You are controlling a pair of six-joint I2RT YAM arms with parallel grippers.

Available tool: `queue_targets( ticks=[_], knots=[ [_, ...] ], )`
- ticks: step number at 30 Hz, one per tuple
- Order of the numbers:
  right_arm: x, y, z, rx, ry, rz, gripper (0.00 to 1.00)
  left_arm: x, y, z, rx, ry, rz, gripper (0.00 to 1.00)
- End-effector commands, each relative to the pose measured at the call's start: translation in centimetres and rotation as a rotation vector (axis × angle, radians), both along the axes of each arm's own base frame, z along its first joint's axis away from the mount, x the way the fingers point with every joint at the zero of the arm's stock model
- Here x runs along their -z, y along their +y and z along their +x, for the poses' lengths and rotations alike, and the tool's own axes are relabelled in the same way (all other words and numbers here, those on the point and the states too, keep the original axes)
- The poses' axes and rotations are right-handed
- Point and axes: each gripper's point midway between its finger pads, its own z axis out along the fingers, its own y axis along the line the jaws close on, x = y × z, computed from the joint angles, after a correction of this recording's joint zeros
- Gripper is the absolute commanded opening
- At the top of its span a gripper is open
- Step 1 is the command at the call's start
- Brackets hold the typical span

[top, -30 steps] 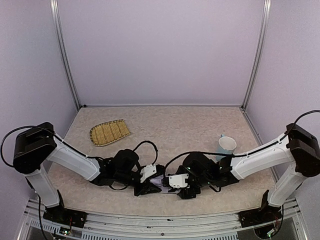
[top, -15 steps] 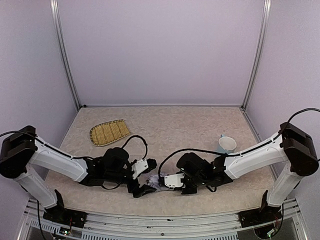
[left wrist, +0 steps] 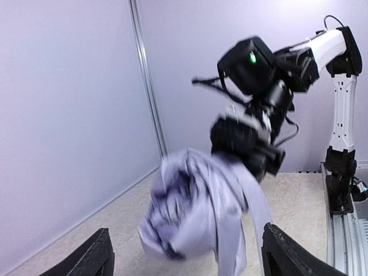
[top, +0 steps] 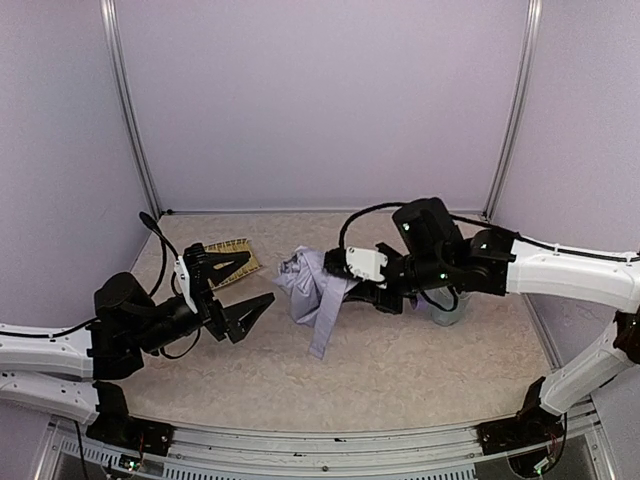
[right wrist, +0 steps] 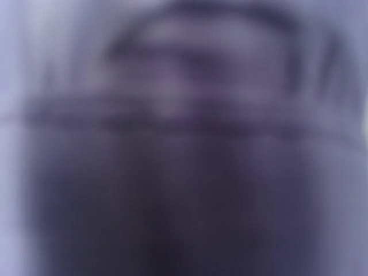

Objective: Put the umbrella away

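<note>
The umbrella (top: 312, 285) is a bunched pale lilac bundle of fabric held above the table's middle, one strip hanging down clear of the surface. My right gripper (top: 345, 285) is shut on its right side, its fingertips buried in the fabric. In the right wrist view only blurred lilac and dark umbrella fabric (right wrist: 184, 138) fills the picture. My left gripper (top: 242, 291) stands open to the left of the umbrella, apart from it. In the left wrist view the umbrella (left wrist: 195, 213) hangs ahead between the left gripper's (left wrist: 190, 259) spread fingers (left wrist: 95, 256), untouched.
A woven straw tray (top: 238, 252) lies at the back left, partly hidden behind the left gripper's upper finger. A light blue cup (top: 447, 309) stands on the right, mostly hidden under the right arm. Metal posts stand at the back corners.
The left gripper let go of the umbrella and drew back to the left, open. The right gripper closed on it and lifted it from the near edge to mid-table.
</note>
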Motion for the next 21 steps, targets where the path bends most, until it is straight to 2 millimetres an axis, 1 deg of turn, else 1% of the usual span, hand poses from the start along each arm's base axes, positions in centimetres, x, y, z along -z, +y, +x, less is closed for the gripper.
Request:
queue_targets(
  ticks=[1, 2, 4, 5, 8, 10, 11, 12, 13, 15, 16, 19, 21],
  knots=[
    [-10.0, 0.9, -1.4, -0.126, -0.027, 0.212, 0.0, 0.2, -0.3, 0.0, 0.016, 0.022, 0.002, 0.8],
    [-11.3, 1.0, -1.2, -0.122, -0.047, 0.229, 0.0, 0.4, -0.6, -0.2, 0.039, 0.033, -0.005, 0.74],
    [-13.6, 1.3, -0.7, -0.11, -0.081, 0.263, 0.0, 0.6, -1.6, -1.4, 0.116, 0.035, -0.013, 0.68],
    [-15.0, 1.4, -0.6, -0.11, -0.101, 0.284, 0.0, 0.6, -2.0, -2.0, 0.141, 0.026, -0.024, 0.67],
    [-16.8, 1.8, -0.6, -0.128, -0.128, 0.304, 0.0, 0.2, -2.8, -2.8, 0.164, -0.023, -0.066, 0.67],
    [-17.5, 2.0, -0.5, -0.135, -0.137, 0.31, 0.0, -0.3, -3.4, -2.6, 0.159, -0.045, -0.092, 0.66],
    [-17.7, 2.1, -0.4, -0.133, -0.14, 0.311, 0.0, -0.4, -3.9, -2.2, 0.153, -0.048, -0.092, 0.64],
    [-17.9, 2.2, -0.3, -0.13, -0.142, 0.314, 0.0, -0.6, -4.4, -1.8, 0.144, -0.046, -0.092, 0.59],
    [-18.1, 2.3, -0.1, -0.124, -0.141, 0.316, 0.0, -0.4, -5.3, -1.1, 0.13, -0.035, -0.085, 0.55],
    [-18.4, 2.5, 0.0, -0.121, -0.138, 0.326, 0.0, 0.2, -6.3, -0.5, 0.12, -0.025, -0.084, 0.53],
    [-18.4, 2.6, 0.0, -0.123, -0.137, 0.329, 0.0, 0.2, -6.6, -0.4, 0.125, -0.033, -0.098, 0.55],
    [-18.5, 2.8, 0.1, -0.124, -0.139, 0.334, 0.0, -0.4, -8.2, -1.3, 0.199, -0.074, -0.143, 0.65],
    [-18.4, 2.8, 0.3, -0.117, -0.142, 0.33, 0.0, -0.7, -9.4, -2.0, 0.257, -0.086, -0.143, 0.67]
  ],
)
